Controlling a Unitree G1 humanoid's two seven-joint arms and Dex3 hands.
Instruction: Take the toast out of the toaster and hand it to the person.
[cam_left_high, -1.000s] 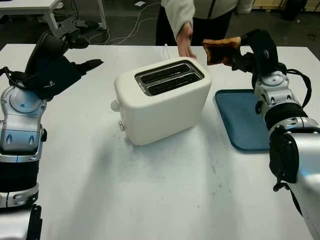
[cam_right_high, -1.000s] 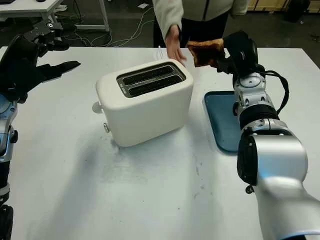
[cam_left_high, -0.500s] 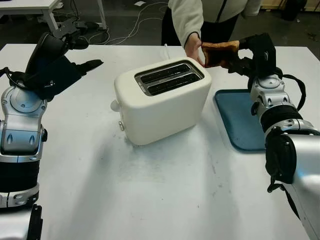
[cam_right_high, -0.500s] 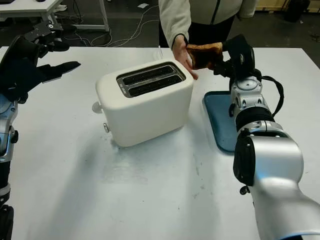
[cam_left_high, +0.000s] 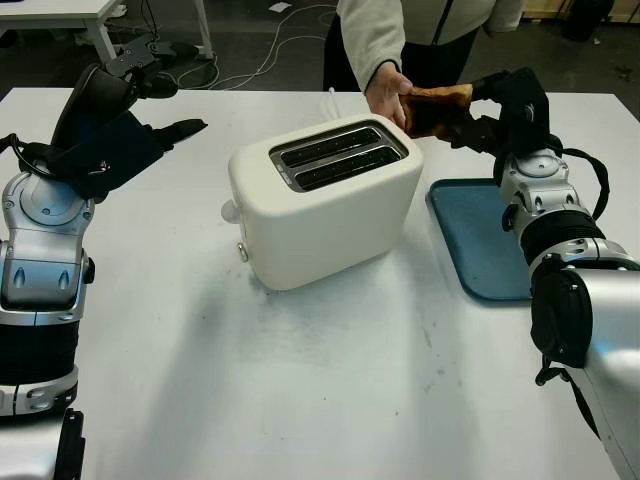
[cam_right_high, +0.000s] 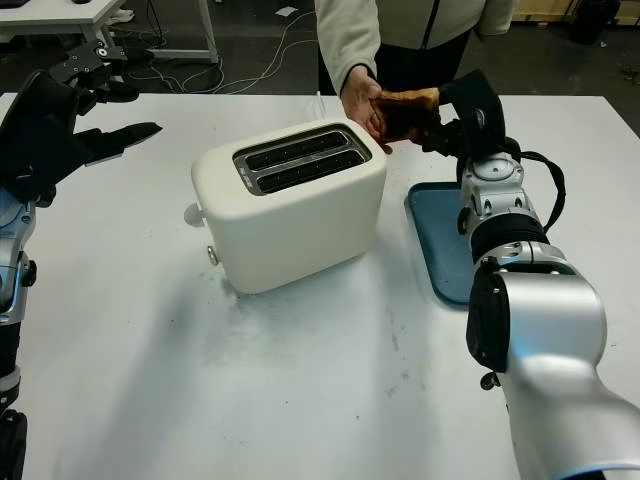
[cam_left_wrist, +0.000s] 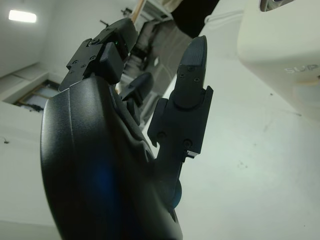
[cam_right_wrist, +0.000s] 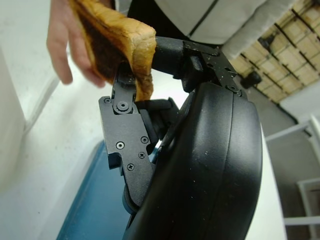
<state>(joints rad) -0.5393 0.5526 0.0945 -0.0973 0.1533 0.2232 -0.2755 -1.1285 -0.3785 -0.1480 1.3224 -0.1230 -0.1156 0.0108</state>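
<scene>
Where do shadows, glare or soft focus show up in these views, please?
Left eye view: even overhead light, the toaster casting a soft shadow on the table in front of it. Left wrist view: a bright ceiling lamp glares and the left hand shell carries a bluish sheen. Right wrist view: the toast held in the right hand is fairly crisp, while the person's hand behind it looks soft.

Glossy cream plastic toaster (cam_left_high: 325, 200), rough browned toast (cam_left_high: 437, 105), matt blue tray (cam_left_high: 480, 240).
</scene>
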